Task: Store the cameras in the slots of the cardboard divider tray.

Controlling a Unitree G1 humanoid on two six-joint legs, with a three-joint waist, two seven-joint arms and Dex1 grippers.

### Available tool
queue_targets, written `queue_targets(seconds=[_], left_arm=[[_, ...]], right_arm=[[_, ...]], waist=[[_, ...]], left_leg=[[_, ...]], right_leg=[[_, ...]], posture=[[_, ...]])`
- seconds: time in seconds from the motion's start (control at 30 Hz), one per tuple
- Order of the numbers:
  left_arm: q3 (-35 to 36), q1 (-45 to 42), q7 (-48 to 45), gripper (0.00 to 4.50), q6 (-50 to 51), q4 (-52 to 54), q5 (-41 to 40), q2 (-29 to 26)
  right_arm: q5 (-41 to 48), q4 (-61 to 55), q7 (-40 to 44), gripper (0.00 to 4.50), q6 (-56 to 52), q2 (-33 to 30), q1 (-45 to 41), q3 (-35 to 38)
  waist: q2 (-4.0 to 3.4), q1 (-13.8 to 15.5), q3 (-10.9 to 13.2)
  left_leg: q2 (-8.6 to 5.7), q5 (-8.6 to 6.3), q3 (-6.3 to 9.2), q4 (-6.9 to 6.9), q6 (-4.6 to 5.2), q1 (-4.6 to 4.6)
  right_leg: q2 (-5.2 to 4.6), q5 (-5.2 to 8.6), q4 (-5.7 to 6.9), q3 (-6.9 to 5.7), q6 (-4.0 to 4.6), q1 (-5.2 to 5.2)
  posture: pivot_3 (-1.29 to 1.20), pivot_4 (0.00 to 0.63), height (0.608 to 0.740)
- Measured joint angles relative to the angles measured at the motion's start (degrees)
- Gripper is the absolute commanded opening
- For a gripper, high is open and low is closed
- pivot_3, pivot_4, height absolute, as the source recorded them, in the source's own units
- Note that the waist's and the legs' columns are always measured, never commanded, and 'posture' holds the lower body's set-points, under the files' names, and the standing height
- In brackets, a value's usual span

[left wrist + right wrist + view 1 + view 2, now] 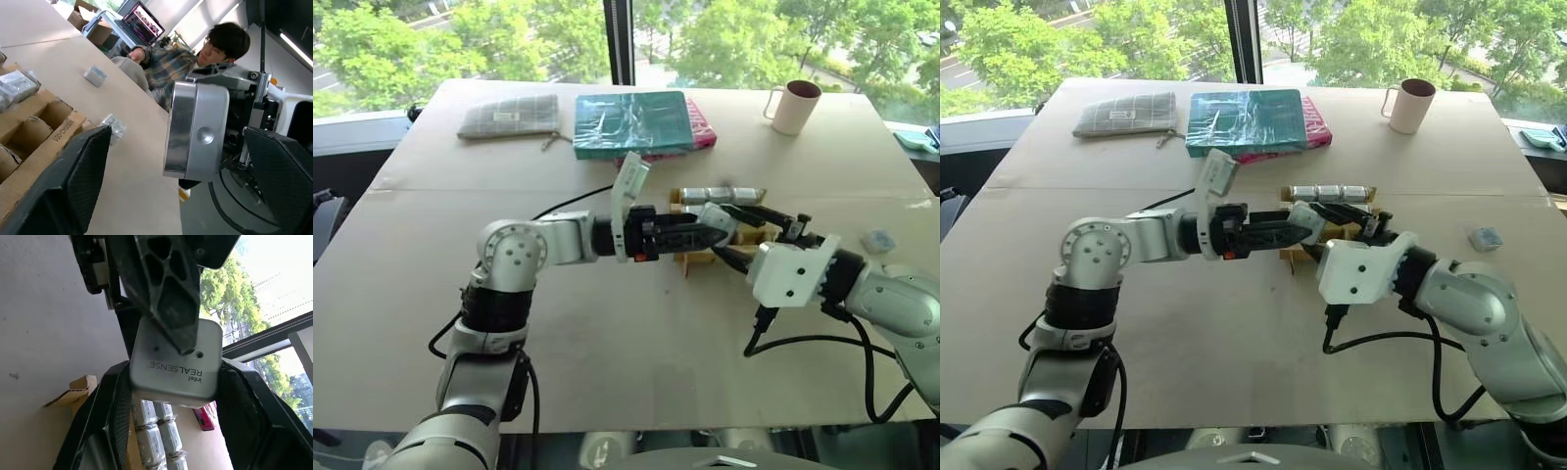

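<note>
Camera (173, 364) being pinched in my right fingers (112, 421) over the cardboard divider tray (46, 139) on the table (607, 343), my left fingers (83, 171) standing apart around it, other cameras (1332, 191) lying along the tray's far side

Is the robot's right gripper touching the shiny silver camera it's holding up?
Touching. In the right wrist view, the right gripper has its two black fingers pressed against both sides of the camera, with no gap showing.
</note>
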State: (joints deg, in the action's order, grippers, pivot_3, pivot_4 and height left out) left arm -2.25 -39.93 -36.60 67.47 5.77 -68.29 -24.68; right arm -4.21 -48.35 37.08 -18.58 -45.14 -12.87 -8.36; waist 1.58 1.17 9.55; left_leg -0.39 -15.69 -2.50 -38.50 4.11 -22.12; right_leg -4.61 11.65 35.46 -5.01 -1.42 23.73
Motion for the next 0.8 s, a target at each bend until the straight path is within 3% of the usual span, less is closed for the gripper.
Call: queue_targets(seconds=[0.17, 0.2, 0.23, 0.27, 0.3, 0.33, 0.4, 0.5, 0.53, 0.63, 0.8], left_arm=[[0.08, -0.73, -1.47, 1.49, 0.17, -0.39, 0.86, 0.09], [0.08, -0.92, -2.32, 0.96, 0.25, -0.43, 1.27, 0.11], [0.04, -1.02, -2.42, 0.79, 0.38, -0.43, 1.51, 0.07], [0.04, -1.14, -2.67, 0.79, 0.45, -0.53, 1.82, 0.08], [0.01, -1.47, -3.26, 0.78, 0.49, -1.01, 2.14, 0.17], [0.01, -1.97, -3.73, 0.78, 0.44, -1.44, 2.82, 0.17], [-0.17, -3.19, -5.25, 0.78, -0.39, -2.41, 4.65, -0.07], [-3.11, -5.05, -10.01, 0.78, -4.52, -3.49, 9.92, -1.98], [-7.17, -6.87, -14.96, 0.78, -9.16, -4.97, 15.53, -4.06], [-14.30, -10.07, -23.14, 0.78, -18.44, -10.93, 26.40, -6.43], [-22.16, -17.79, -33.07, 0.78, -32.02, -28.23, 40.52, -0.85]], right_arm=[[-0.86, 0.00, 0.11, 1.91, -0.05, 0.81, 0.01, -0.19], [-0.55, 0.17, 0.35, 1.91, -0.64, 1.28, 0.03, -0.21], [-0.32, 0.22, 0.41, 2.41, -0.94, 1.47, 0.03, -0.21], [-0.03, 0.24, 0.61, 2.99, -1.26, 1.78, 0.03, -0.16], [0.23, 0.22, 0.87, 3.18, -1.29, 2.07, 0.08, -0.16], [0.43, 0.22, 1.15, 3.79, -1.32, 2.33, 0.31, -0.16], [0.78, 0.16, 1.04, 4.50, -1.54, 2.89, 1.52, 0.39], [5.97, -0.42, -0.39, 4.50, -4.58, 8.57, 6.55, 7.39], [11.99, -1.10, 0.30, 4.50, -6.50, 10.40, 11.86, 14.53], [22.65, -2.12, 4.80, 4.50, -8.89, 10.40, 21.48, 26.96], [38.80, -6.37, 8.70, 4.50, -11.25, 9.03, 29.83, 43.26]], waist=[[-0.01, -0.12, 0.00], [-0.01, -0.10, 0.00], [0.00, -0.10, 0.00], [-0.01, -0.10, 0.00], [-0.01, -0.09, 0.00], [-0.01, -0.06, 0.00], [-0.01, -0.04, 0.00], [0.04, 0.38, 0.00], [-0.08, 0.69, 0.03], [-0.16, 1.46, 0.06], [-0.16, 1.29, 0.12]], left_leg=[[0.00, 0.00, 0.00, 0.01, 0.00, 0.01], [0.00, 0.00, 0.00, 0.00, 0.00, 0.00], [0.00, 0.00, 0.00, 0.00, 0.00, 0.01], [-0.01, 0.00, 0.00, 0.00, 0.00, 0.01], [-0.01, 0.00, 0.00, -0.01, 0.00, 0.01], [-0.01, 0.00, 0.00, -0.02, 0.00, 0.01], [-0.01, 0.00, 0.00, -0.02, 0.00, 0.01], [0.00, 0.00, 0.09, -0.03, 0.00, -0.04], [-0.06, 0.00, 0.06, -0.01, 0.00, -0.04], [-0.20, -0.01, 0.05, 0.00, 0.03, -0.07], [-0.12, -0.13, 0.01, -0.07, 0.25, -0.10]], right_leg=[[0.00, 0.00, 0.01, 0.00, 0.01, 0.00], [0.00, 0.00, 0.01, 0.00, 0.01, 0.00], [0.00, 0.00, 0.01, 0.00, 0.00, 0.00], [0.00, 0.00, 0.01, 0.00, 0.00, 0.00], [0.00, 0.00, 0.02, 0.00, 0.00, 0.00], [0.00, 0.00, 0.03, -0.01, 0.00, 0.00], [0.00, 0.00, 0.05, -0.01, 0.00, 0.00], [0.02, -0.04, 0.04, -0.13, 0.09, -0.01], [0.00, -0.13, 0.05, -0.11, 0.23, 0.00], [0.12, -0.14, -0.05, -0.17, 0.23, -0.05], [0.02, -0.01, -0.06, -0.09, -0.01, -0.02]], posture=[[0.00, 0.150, 0.740], [0.00, 0.150, 0.740], [0.00, 0.150, 0.740], [0.00, 0.150, 0.740], [0.00, 0.150, 0.740], [0.00, 0.150, 0.740], [0.00, 0.150, 0.740], [0.00, 0.150, 0.740], [0.00, 0.150, 0.740], [0.00, 0.150, 0.740], [0.00, 0.150, 0.740]])
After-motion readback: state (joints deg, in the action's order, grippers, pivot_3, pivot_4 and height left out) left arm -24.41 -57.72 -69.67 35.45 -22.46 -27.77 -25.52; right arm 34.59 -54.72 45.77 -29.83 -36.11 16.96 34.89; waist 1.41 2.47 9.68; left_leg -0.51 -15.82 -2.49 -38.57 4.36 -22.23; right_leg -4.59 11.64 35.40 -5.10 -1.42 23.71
